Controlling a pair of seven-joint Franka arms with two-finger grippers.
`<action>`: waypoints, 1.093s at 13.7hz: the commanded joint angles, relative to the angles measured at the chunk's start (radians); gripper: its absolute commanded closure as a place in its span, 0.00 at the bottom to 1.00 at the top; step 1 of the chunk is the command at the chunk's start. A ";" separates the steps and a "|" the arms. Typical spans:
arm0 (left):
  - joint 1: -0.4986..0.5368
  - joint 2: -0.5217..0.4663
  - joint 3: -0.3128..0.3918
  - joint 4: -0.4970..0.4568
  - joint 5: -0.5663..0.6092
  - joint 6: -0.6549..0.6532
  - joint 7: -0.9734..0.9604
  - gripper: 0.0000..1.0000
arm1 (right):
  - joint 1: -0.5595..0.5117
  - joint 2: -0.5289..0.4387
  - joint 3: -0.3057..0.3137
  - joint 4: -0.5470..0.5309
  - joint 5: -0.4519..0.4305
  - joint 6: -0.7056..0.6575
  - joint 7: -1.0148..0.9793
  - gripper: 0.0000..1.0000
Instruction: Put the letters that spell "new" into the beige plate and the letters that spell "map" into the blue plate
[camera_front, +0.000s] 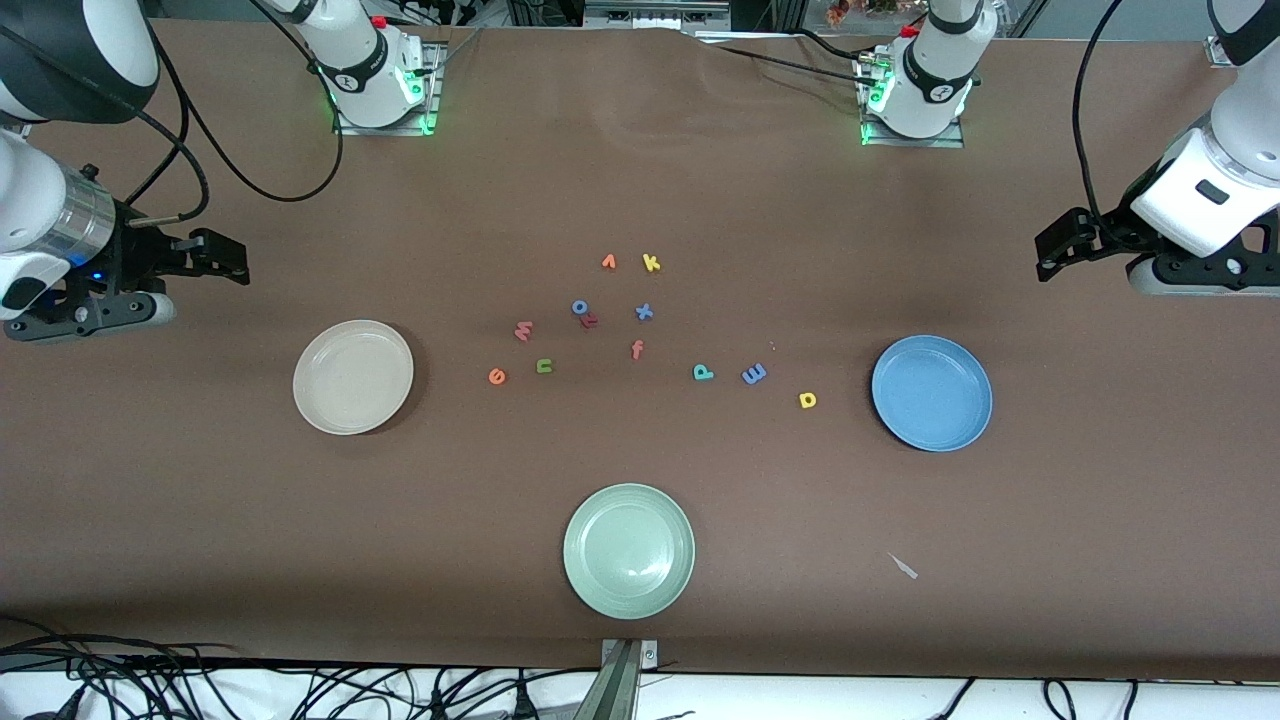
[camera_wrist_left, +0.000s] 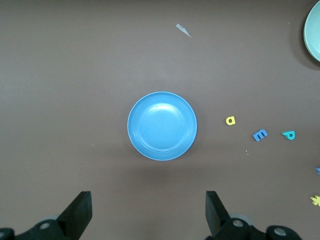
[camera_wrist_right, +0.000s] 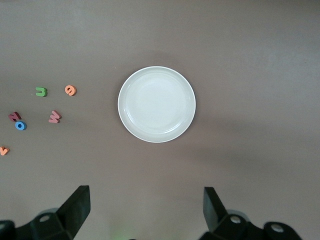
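Two Franka arms wait high at either end of a brown table, all three plates bare and no letter yet moved. The pale green plate (camera_front: 629, 550), the one nearest the front camera, serves as the landmark. Farther from that camera and toward the right arm's end lies the beige plate (camera_front: 353, 377); toward the left arm's end lies the blue plate (camera_front: 932, 393).

Between those two, farther from the camera than the green plate, the foam letters lie loose. The orange "e" (camera_front: 497, 376), green "n" (camera_front: 544, 366) and pinkish "w" (camera_front: 523, 330) sit on the beige plate's side; the teal "p" (camera_front: 703, 372), blue "m" (camera_front: 754, 374) and yellow "a" (camera_front: 808, 400) trail toward the blue plate. That spread appears to suit a split of the work, each arm taking the word nearest its own plate.

The left gripper (camera_wrist_left: 146, 215) hangs above bare table just beside the blue plate, its fingers wide apart and holding nothing. The right gripper (camera_wrist_right: 145, 212) hangs likewise beside the beige plate, fingers spread, touching nothing.
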 joint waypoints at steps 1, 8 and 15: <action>-0.004 0.006 0.001 0.020 -0.008 -0.018 0.007 0.00 | 0.002 -0.010 0.002 -0.014 0.016 0.010 -0.009 0.00; -0.001 0.006 0.001 0.020 -0.009 -0.018 0.012 0.00 | 0.003 -0.010 0.002 -0.014 0.016 0.012 -0.007 0.00; -0.006 0.007 0.000 0.019 -0.019 -0.018 0.009 0.00 | 0.003 -0.012 0.002 -0.014 0.016 0.009 -0.007 0.00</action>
